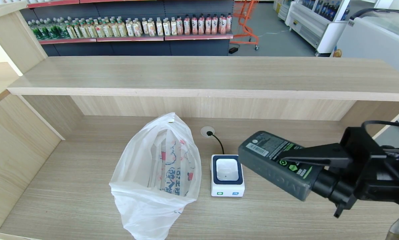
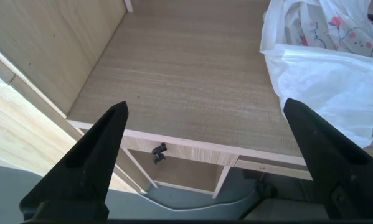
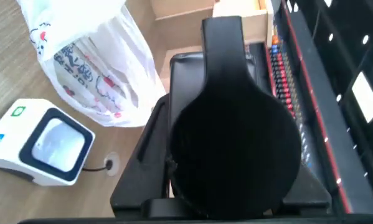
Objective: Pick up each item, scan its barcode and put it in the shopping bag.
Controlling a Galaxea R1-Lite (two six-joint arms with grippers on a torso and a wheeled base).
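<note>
Right gripper (image 1: 296, 163), black jaws clamped on a dark grey, flat-sided bottle (image 1: 269, 168) with barcode label, aloft just right of the scanner (image 1: 227, 175): white box, blue-framed glass window. Beside it, crinkled translucent shopping bag (image 1: 143, 193), print on its plastic, on wood-grain counter (image 1: 69, 186). Left gripper (image 2: 205, 106), pointed jaws spread wide, empty.

head high, facing down; wrists near; bag (image 1: 153, 173) shared

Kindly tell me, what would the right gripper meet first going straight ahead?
Probably the counter's back wall, past the scanner and beside the shopping bag; its held bottle leads, and depth is unclear.
</note>
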